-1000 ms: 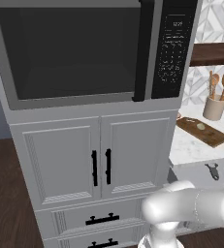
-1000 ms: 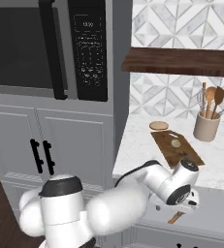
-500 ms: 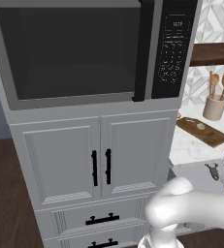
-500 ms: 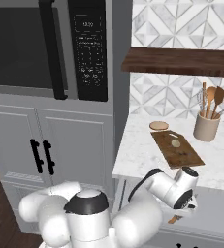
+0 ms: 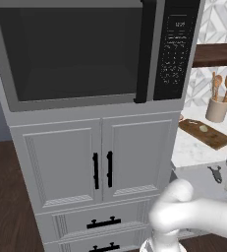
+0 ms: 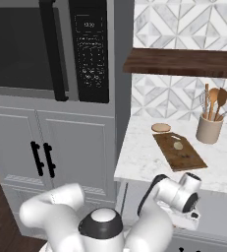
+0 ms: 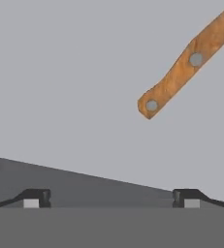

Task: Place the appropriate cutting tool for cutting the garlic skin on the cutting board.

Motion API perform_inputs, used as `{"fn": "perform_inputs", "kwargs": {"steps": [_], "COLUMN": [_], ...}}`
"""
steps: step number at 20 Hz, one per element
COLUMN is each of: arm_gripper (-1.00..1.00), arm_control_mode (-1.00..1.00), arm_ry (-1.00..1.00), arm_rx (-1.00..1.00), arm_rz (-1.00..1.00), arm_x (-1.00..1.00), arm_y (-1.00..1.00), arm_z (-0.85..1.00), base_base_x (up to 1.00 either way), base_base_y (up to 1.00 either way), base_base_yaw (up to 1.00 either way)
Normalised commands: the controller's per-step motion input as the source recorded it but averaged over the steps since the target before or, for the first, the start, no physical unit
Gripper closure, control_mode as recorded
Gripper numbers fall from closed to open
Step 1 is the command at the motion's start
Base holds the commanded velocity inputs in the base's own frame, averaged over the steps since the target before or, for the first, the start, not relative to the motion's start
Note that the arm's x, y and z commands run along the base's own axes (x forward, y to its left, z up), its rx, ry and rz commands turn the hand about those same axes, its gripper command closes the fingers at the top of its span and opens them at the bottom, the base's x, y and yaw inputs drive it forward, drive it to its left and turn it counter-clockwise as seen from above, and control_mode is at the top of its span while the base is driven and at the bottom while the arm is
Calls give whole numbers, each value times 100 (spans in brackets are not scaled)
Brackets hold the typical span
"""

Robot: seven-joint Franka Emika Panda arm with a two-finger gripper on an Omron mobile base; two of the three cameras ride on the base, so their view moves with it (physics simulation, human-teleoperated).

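Observation:
In the hand view a brown wooden handle with two grey rivets (image 7: 181, 72), seemingly the knife's, lies on a flat grey surface at the upper right; its blade runs out of frame. My gripper (image 7: 111, 201) is open, its fingertips wide apart and short of the handle, with nothing between them. The dark brown cutting board (image 6: 179, 150) lies on the marble counter with the pale garlic (image 6: 178, 145) on its far half; board (image 5: 206, 133) and garlic (image 5: 203, 129) also sit at the right of the left base view. My hand (image 6: 184, 191) hangs below the counter's front edge.
A small dark forked tool (image 5: 214, 173) lies on the grey surface below the counter edge. A crock of wooden spoons (image 6: 208, 129) and a round coaster (image 6: 160, 127) stand behind the board. A dark wall shelf (image 6: 184, 61) hangs above; microwave and cabinets (image 5: 100, 162) stand left.
The arm's elbow has swung lower and to the right. The hand has sunk slightly in front of the counter edge. Board and garlic have not moved.

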Motion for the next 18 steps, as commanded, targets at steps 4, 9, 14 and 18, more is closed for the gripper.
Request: {"fn": "perform_inputs", "kwargs": {"steps": [4, 9, 14, 18], "arm_gripper": [-100, -100, -100, -100], "arm_control_mode": [-100, -100, -100, -100], "arm_ry": [30, 18, 12, 12], "arm_rx": [0, 0, 0, 0], "arm_rz": [0, 0, 0, 0], "arm_x": [-30, -84, -100, -100], "arm_y": [0, 0, -1, 0], "arm_z": [-15, 0, 23, 41], "base_base_x": [0, 0, 0, 0], "base_base_y": [0, 0, 0, 0], "base_base_yaw": [0, 0, 0, 0]}}
